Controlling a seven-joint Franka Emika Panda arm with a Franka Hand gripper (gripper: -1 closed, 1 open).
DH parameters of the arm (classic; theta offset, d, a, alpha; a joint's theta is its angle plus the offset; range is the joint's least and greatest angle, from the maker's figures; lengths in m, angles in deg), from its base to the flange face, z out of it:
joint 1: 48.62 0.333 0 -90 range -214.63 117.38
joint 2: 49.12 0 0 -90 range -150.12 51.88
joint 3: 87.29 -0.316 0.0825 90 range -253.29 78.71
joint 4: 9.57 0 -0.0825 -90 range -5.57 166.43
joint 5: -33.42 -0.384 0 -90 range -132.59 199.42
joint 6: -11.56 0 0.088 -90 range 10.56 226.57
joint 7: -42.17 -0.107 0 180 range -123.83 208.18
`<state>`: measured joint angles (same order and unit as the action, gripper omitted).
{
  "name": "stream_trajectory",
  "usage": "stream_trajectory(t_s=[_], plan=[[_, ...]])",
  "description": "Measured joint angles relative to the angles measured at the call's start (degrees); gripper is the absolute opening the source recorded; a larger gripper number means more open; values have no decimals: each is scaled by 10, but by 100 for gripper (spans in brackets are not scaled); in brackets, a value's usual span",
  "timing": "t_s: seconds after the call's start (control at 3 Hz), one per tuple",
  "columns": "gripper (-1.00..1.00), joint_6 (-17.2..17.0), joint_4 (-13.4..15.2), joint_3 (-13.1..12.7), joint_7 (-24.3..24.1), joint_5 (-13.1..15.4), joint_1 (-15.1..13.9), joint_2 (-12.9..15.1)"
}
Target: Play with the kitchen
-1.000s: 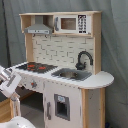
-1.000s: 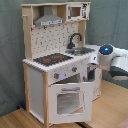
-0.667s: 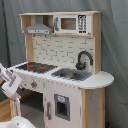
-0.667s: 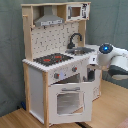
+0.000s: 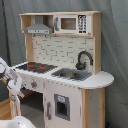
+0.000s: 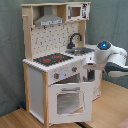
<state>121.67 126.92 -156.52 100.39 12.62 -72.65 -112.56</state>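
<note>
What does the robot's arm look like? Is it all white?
Mostly white. The arm is made of smooth, rounded, chunky pieces with darker seams at the joints, and one round end has a glowing blue light. In the first exterior view it looks white with grey parts.

A grey curtain [image 5: 115,45] is seen hanging across the far side of the scene in both exterior views, with soft vertical folds. A wooden floor [image 6: 112,107] is shown at the bottom of the second exterior view, light brown with faint plank lines. In the first exterior view, a small strip of the same wooden floor [image 5: 4,109] is visible at the lower left corner.
</note>
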Motion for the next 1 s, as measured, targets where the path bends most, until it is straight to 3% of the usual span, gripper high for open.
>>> stream_trajectory(t_s=[1.0], plan=[[100, 97, 1, -35, 118, -59, -71, 58]])
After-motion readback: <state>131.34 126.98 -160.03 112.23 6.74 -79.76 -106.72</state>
